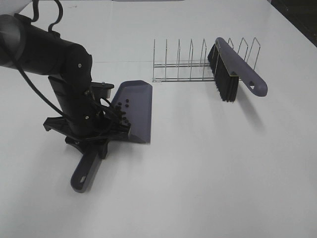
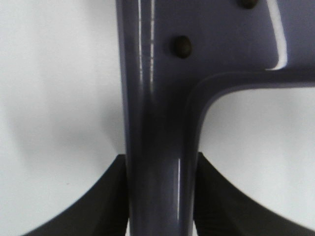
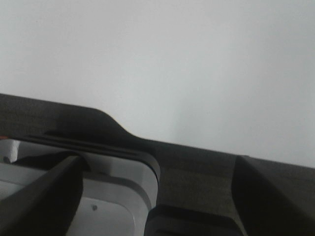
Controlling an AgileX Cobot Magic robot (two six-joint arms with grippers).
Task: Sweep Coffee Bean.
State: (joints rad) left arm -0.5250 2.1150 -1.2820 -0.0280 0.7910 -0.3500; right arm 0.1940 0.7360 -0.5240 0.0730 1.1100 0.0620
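- You have one dustpan (image 1: 134, 110), clamped in your left hand (image 1: 94, 135).
- About seven coffee beans (image 1: 123, 105) show just beyond that hand.
- One brush (image 1: 233, 69).
- One wire rack (image 1: 183, 64).

Left arm bent low over the table, left claw (image 2: 160, 196) clamped shut, right claw (image 3: 157, 196) spread wide

Bright even overhead light; tabletop (image 1: 208, 163) near washed out. Soft shadows under brush (image 1: 237, 69), dustpan (image 1: 136, 106). Glare streaks on dustpan handle, left wrist view. Both wrist views soft, blurred.
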